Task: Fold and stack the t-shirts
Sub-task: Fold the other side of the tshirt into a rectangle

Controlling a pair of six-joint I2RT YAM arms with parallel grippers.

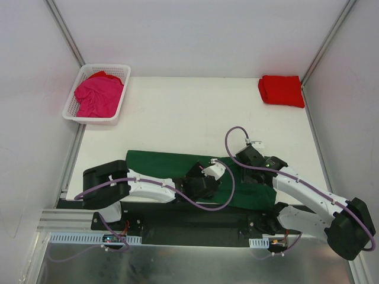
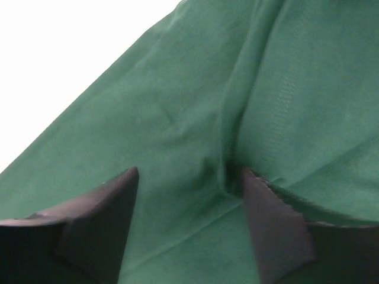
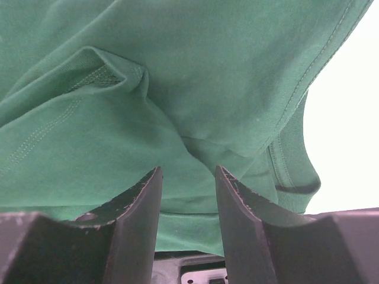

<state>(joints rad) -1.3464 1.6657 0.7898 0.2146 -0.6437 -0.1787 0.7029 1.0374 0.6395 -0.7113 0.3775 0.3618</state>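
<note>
Top cam: green shirt (image 1: 160,165) lies at 6 o'clock on the table (image 1: 177,112), right along the near edge in front of both arm bases. It's stretched 9-to-3 as a long strip, wrinkled, not yet a neat fold.

L gripper (image 2: 189,173) is over the shirt's middle. Its jaws are spread wide w/ cloth below them. A raised crease runs down to the inner side of the rt jaw, but I see nothing clamped betw. them.

R gripper (image 3: 188,170) is at the shirt's 3 o'clock end, by the cloth's far edge. Jaws stand partway apart, a bunched fold sits right at the tips, and green shows thru the gap. I can't tell if it's pinching that fold or just resting on it. R wrist cam also shows stitched hems, plus a ribbed edge at 3 o'clock against the white table, maybe the collar.

Red shirt (image 1: 281,90) is folded into a small block at 1 o'clock in the far rt corner, well apart from the green one. Pink shirt (image 1: 98,96) is bunched in the basket (image 1: 89,119) at 10 o'clock, far left corner.
</note>
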